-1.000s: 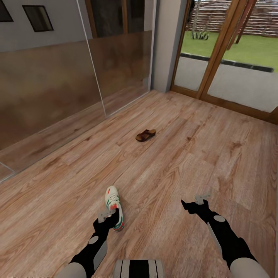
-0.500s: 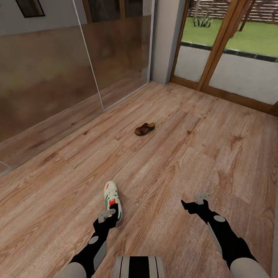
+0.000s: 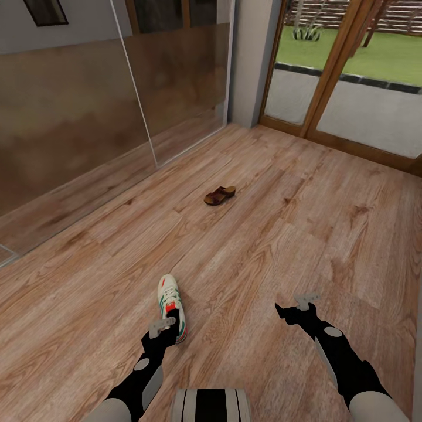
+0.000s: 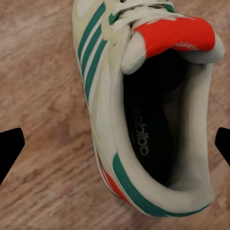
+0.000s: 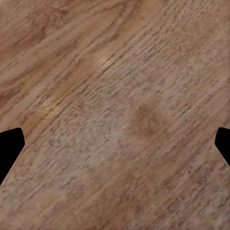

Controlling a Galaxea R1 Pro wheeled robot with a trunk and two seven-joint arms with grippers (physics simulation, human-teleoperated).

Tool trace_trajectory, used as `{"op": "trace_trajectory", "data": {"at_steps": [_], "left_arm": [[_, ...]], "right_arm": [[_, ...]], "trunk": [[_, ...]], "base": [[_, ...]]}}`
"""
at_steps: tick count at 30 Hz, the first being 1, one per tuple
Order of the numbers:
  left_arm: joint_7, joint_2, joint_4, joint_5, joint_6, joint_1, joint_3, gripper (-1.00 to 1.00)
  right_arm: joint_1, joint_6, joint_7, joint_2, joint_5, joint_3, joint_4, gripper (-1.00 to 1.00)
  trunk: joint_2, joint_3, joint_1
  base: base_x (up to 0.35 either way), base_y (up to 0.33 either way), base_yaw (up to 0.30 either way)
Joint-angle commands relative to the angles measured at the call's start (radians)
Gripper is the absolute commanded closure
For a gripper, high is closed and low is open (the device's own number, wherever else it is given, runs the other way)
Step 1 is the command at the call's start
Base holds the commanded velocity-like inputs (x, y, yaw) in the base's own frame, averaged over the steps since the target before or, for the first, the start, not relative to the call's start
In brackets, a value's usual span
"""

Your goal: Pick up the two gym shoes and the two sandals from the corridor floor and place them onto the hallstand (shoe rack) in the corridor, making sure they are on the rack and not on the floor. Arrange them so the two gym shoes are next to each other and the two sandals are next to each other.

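Down on the corridor floor (image 3: 281, 234), near the robot's left side, one gym shoe (image 3: 172, 306) lies on the planks with its toe pointing away and its heel toward the left gripper (image 3: 164, 324). That gripper hangs over the heel end, its fingers spread wide; from the left wrist view the shoe's opening (image 4: 158, 120) and red-orange tongue (image 4: 177, 36) sit between the two dark fingertips (image 4: 9, 148), with nothing touching them. The right gripper (image 3: 299, 306) hovers over bare wood to the right, also spread and holding nothing.

The risk I'd guess at is the grip itself: the shoe sits slightly off-centre toward one finger, so closing could nudge it sideways or catch the soft collar, which may buckle and slip when lifted. Coming down too far could press the fingertips into the floor.

Farther off, roughly mid-floor, a single sandal (image 3: 220, 195) rests well apart from the sneaker. A glass partition (image 3: 88, 117) runs along the left, and wood-framed doors (image 3: 328, 76) at the far right look out on grass. Nothing lies between gripper and shoe.
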Motion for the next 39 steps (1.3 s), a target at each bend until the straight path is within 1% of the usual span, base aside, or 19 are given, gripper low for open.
{"op": "trace_trajectory", "data": {"at_steps": [1, 21, 29, 39], "left_arm": [[0.0, 0.0, 0.001, 0.008, -0.003, 0.0, 0.0, -1.0], [0.0, -0.001, 0.001, 0.008, -0.003, 0.0, 0.0, -1.0], [0.0, -0.001, 0.001, 0.008, -0.003, 0.0, 0.0, -1.0], [0.0, 0.0, 0.001, 0.008, -0.003, 0.0, 0.0, -1.0]], "right_arm": [[0.0, 0.004, 0.008, 0.001, 0.01, -0.004, -0.002, -1.0], [0.0, 0.004, 0.008, 0.001, 0.01, -0.004, -0.002, -1.0], [0.0, 0.004, 0.008, 0.001, 0.01, -0.004, -0.007, -1.0], [0.0, 0.004, 0.008, 0.001, 0.01, -0.003, -0.018, -1.0]], "trunk": [[0.0, -0.001, 0.0], [0.0, -0.001, 0.0], [0.0, -0.001, 0.0], [0.0, -0.001, 0.0]], "base": [[0.0, 0.0, 0.0], [0.0, 0.0, -0.028], [0.0, 0.0, -0.11], [0.0, 0.0, -0.012]]}}
